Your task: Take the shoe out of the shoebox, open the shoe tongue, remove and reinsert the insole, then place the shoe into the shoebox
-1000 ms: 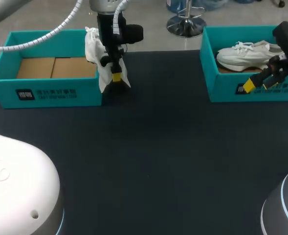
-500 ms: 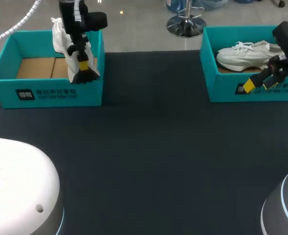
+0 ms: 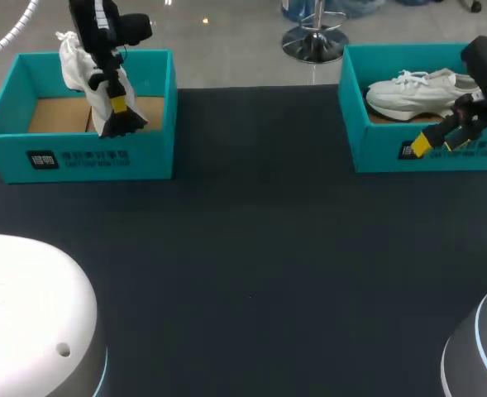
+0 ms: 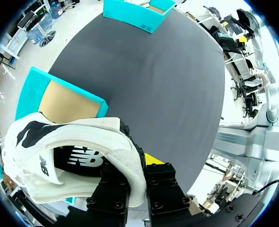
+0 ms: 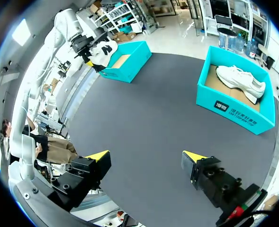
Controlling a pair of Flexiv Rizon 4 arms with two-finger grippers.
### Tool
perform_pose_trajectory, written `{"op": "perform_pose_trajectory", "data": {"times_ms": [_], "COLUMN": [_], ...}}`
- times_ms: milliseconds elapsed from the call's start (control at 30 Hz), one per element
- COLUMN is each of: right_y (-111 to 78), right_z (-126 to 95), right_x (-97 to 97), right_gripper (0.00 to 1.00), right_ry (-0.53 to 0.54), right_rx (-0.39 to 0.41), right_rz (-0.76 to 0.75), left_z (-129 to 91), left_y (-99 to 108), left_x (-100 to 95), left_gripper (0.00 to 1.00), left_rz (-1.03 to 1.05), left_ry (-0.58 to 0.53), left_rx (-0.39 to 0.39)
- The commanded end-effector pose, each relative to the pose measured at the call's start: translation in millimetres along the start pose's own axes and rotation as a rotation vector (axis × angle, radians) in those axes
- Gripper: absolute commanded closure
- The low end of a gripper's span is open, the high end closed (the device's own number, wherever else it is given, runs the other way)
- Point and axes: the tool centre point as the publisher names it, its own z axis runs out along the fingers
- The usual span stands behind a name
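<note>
The dark table (image 3: pixel 251 248) carries two teal boxes, well apart. The left box (image 3: pixel 86 161) is the one that matters now. The shoe (image 3: pixel 76 70) hangs on end over its cardboard floor, clamped by the left gripper (image 3: pixel 116 106) on a white edge beside the dark opening.

To my eye this is the last step, putting the shoe away. It wants a straight descent well inside the walls. The wrist should tip so the sole meets the cardboard flat, not the toe first. The fingers should part only once the shoe rests, or it may topple against a wall.

The right box (image 3: pixel 375 141) holds the other shoe (image 3: pixel 412 91), lying on its sole. The right gripper (image 5: pixel 146 156) hovers just in front of that box, fingers spread wide with nothing between them.

From above I cannot judge how high the shoe hangs, or whether its lower end is already below the rim. The arm covers much of it there. In the left wrist view only one yellow tip shows; the other is behind the shoe. The insole can be made out, the tongue cannot.
</note>
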Motion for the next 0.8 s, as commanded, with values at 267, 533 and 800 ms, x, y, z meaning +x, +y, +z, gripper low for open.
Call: {"op": "perform_pose_trajectory", "data": {"times_ms": [267, 533, 800], "right_y": [0.9, 0.9, 0.9], "right_z": [1, 1, 1], "right_x": [-0.3, -0.3, -0.3], "right_gripper": [0.0, 0.0, 0.0], "right_ry": [-0.001, -0.001, -0.001], "right_rx": [0.002, 0.002, 0.002], "right_rz": [0.001, 0.001, 0.001], "left_z": [-1, -24, -54], "left_y": [0, 13, 47], "left_x": [0.3, -33.4, -84.1], "left_gripper": [1.0, 1.0, 1.0], "left_rz": [0.0, -0.02, -0.027], "left_ry": [-0.002, 0.0, 0.042], "left_rx": [0.0, 0.004, -0.008]}}
